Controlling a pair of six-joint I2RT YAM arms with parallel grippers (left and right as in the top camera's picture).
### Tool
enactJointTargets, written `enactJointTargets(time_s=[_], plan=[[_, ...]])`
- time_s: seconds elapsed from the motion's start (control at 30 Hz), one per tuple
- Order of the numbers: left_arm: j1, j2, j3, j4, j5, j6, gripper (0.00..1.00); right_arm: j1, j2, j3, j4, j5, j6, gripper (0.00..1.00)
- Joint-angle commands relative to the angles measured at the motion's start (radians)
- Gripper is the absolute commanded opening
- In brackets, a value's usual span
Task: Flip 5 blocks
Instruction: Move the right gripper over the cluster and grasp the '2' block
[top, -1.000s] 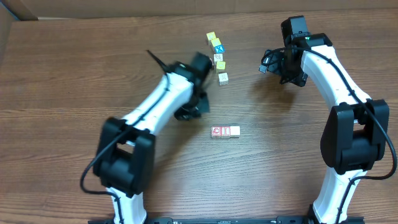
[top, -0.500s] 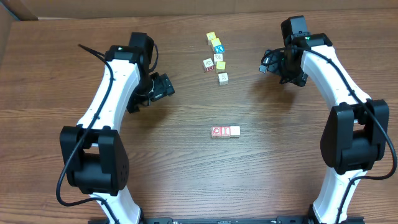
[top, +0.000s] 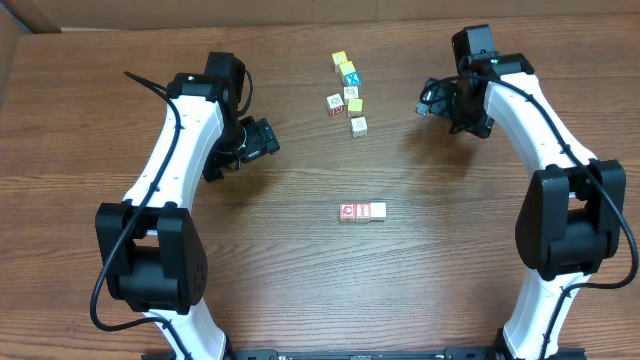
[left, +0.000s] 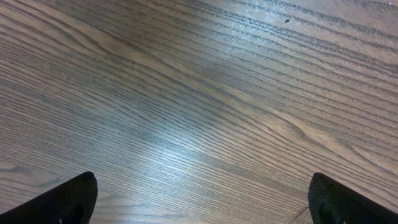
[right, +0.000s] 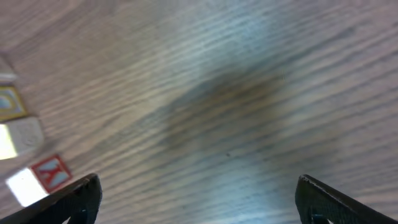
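We see a short row of blocks (top: 362, 211) lying mid-counter (top: 300, 290), two of them showing red faces. Behind that row sits a loose cluster of more blocks (top: 358, 125), mixed with yellow-topped cubes (top: 340, 59) and a blue-topped cube (top: 350, 78). Behind and left of the row, the left fingers (top: 265, 141) are spread wide and hold nothing. Behind and right of it, the right fingers (top: 430, 100) are also spread wide and empty.

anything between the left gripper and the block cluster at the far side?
No. The overhead view shows only bare table between the left gripper and the nearest block, the red-bordered one. The left wrist view shows bare wood too.
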Motion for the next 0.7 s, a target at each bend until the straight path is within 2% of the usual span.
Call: enactJointTargets(time_s=[0.0,0.13,0.3,0.33,0.37,0.4,0.5,0.57,0.6,0.63,0.67], plan=[[0.002,-0.014,0.005,0.001,-0.007,0.013,1.0,0.002,-0.003,0.013,0.0,-0.082,0.018,1.0],[0.002,-0.014,0.005,0.001,-0.007,0.013,1.0,0.002,-0.003,0.013,0.016,-0.174,0.018,1.0],[0.002,-0.014,0.005,0.001,-0.007,0.013,1.0,0.048,-0.003,0.011,0.052,-0.155,0.018,0.45],[0.002,-0.014,0.005,0.001,-0.007,0.013,1.0,0.071,-0.003,0.007,0.063,-0.132,0.01,0.3],[0.002,-0.014,0.005,0.001,-0.007,0.013,1.0,0.09,-0.003,0.006,0.068,-0.115,0.004,0.08],[0.002,-0.014,0.005,0.001,-0.006,0.013,1.0,0.118,-0.003,0.004,0.078,-0.094,-0.012,0.04],[0.002,-0.014,0.005,0.001,-0.007,0.013,1.0,0.19,-0.001,0.002,0.106,-0.014,-0.04,0.04],[0.002,-0.014,0.005,0.001,-0.007,0.013,1.0,0.238,-0.001,0.002,0.12,0.074,-0.04,0.1],[0.002,-0.014,0.005,0.001,-0.007,0.013,1.0,0.262,-0.001,0.002,0.127,0.121,-0.04,0.26],[0.002,-0.014,0.005,0.001,-0.007,0.013,1.0,0.277,-0.001,0.002,0.134,0.146,-0.04,0.49],[0.002,-0.014,0.005,0.001,-0.007,0.013,1.0,0.291,-0.001,0.002,0.14,0.161,-0.04,0.61]])
